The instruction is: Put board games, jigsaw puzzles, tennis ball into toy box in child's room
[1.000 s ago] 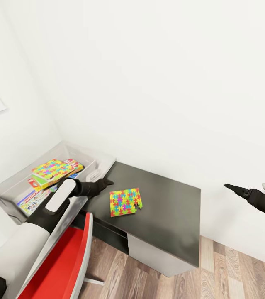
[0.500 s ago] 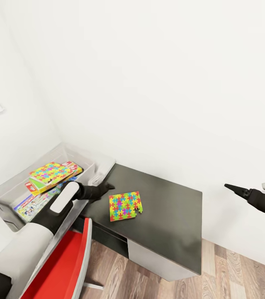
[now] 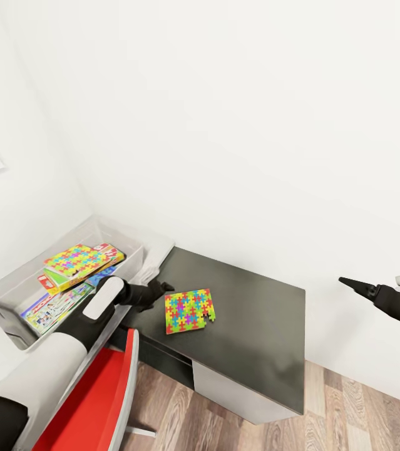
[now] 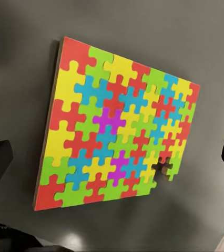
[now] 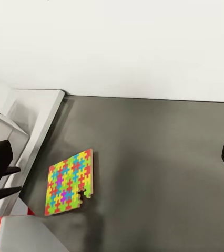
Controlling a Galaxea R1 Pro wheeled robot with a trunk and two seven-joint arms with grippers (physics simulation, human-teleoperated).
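One jigsaw puzzle (image 3: 189, 310) lies flat on the dark wing of the table (image 3: 253, 319); it also shows close up in the left wrist view (image 4: 117, 126) and smaller in the right wrist view (image 5: 70, 182). My left gripper (image 3: 159, 290) hovers open just left of it, near the toy box (image 3: 131, 232). Inside the box a second jigsaw puzzle (image 3: 76, 257) rests on stacked board games (image 3: 54, 307). My right gripper (image 3: 350, 284) hangs open off the table's right side, over the floor. The tennis ball is out of view.
A red chair (image 3: 99, 401) stands under my left arm at the table's front. White walls run behind the table and box. Wood plank floor (image 3: 350, 413) lies to the right and front of the dark wing.
My left gripper has drawn back and down a little, ending beside the puzzle's left edge. The view shifted slightly. The right arm and the puzzle have not moved.
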